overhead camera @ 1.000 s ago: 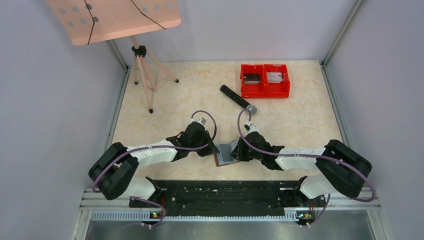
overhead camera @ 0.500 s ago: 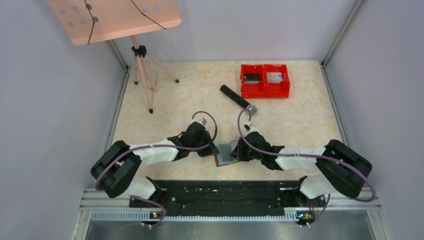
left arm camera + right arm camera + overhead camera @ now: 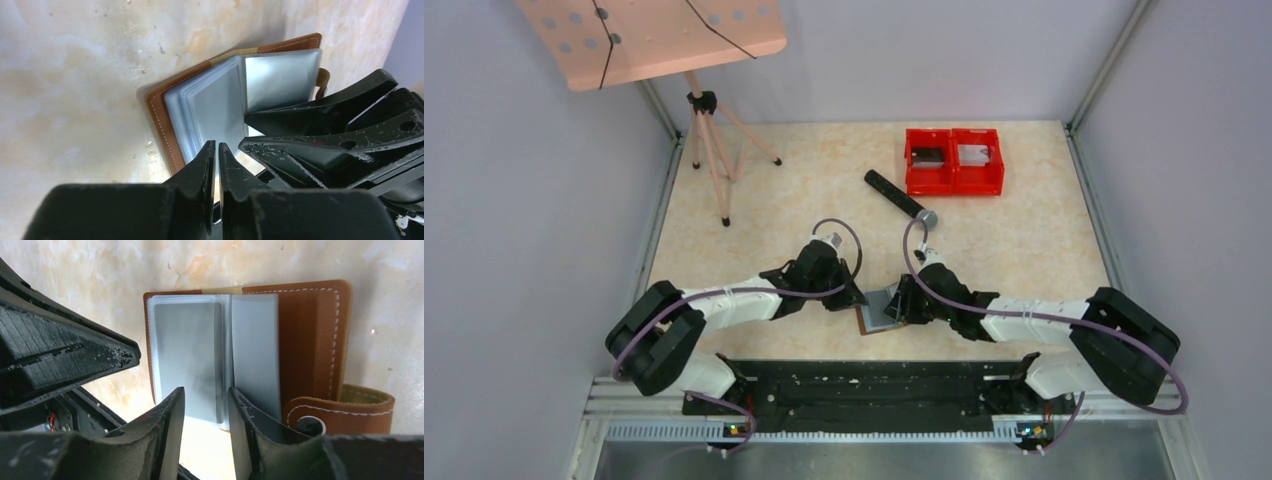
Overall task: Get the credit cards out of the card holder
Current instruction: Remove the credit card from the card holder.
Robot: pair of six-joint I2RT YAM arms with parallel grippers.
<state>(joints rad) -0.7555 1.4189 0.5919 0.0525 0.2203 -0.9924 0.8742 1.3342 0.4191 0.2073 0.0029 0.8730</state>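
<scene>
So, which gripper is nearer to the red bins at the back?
Right. The right gripper is at the right side of the card holder, toward the red bins; the left gripper is at its left side, farther from them.

two arms meet at the open card holder (image 3: 876, 314) near the table's front edge
the left gripper (image 3: 857, 298) and right gripper (image 3: 894, 309) flank it closely, its grey inside facing up on the marbled table (image 3: 1024, 250); the left one is nearly shut, the right one partly open. well behind lie a black rod (image 3: 898, 197) with a grey end, twin red bins (image 3: 954, 161) and a tripod stand (image 3: 708, 140).
</scene>
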